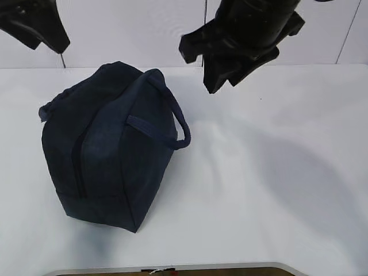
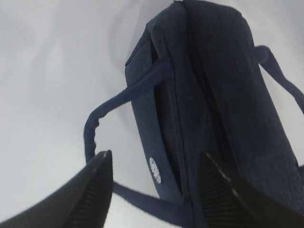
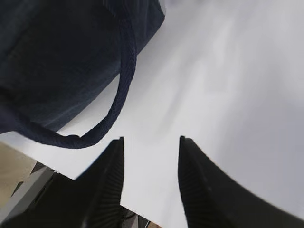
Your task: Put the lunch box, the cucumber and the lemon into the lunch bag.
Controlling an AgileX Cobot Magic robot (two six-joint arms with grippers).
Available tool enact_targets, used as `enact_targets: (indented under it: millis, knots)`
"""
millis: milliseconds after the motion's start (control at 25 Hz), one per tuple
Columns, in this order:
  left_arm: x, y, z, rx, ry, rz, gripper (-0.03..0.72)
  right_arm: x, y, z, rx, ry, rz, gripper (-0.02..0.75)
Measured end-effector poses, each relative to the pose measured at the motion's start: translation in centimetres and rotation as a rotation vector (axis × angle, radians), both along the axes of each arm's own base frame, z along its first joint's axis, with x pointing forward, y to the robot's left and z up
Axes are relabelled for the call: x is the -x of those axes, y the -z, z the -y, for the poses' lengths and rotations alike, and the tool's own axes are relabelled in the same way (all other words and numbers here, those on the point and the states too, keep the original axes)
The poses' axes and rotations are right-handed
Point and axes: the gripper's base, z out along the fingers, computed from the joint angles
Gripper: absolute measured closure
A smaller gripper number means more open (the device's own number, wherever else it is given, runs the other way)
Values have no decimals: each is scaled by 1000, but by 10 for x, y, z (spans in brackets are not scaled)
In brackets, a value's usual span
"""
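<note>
The dark navy lunch bag (image 1: pixel 109 149) lies on the white table, left of the middle, with a strap handle (image 1: pixel 178 123) looping out to its right. The lunch box, the cucumber and the lemon are out of view. My left gripper (image 1: pixel 54 43) hangs high at the far left, above and behind the bag. In the left wrist view it (image 2: pixel 156 164) is open, looking down on the bag (image 2: pixel 223 95), its white logo (image 2: pixel 156 170) and a strap (image 2: pixel 102 114), holding nothing. My right gripper (image 1: pixel 215 80) hovers behind the bag's right side, open (image 3: pixel 151 140) over bare table, beside the strap (image 3: pixel 118 95).
The white table (image 1: pixel 276 172) stretches to the right of the bag. Its front edge (image 1: pixel 172 267) runs along the bottom, and a pale wall stands behind. In the right wrist view the table's edge (image 3: pixel 95 183) lies just under the left finger.
</note>
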Motion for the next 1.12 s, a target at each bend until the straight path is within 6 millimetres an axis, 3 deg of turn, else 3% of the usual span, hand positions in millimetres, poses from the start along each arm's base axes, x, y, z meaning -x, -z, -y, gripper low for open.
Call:
enact_targets:
  millis: [280, 520, 840, 1120]
  knots:
    - [35, -19, -13, 3, -11, 41, 288, 18, -32, 14, -46, -1, 74, 424]
    - [73, -30, -27, 2, -14, 77, 353, 48, -60, 34, -92, -2, 135, 424]
    - [131, -60, -46, 43, -16, 201, 427, 90, -63, 65, -77, -37, 159, 424]
    - [182, -60, -64, 64, -16, 262, 432, 122, -57, 94, -23, -47, 197, 424]
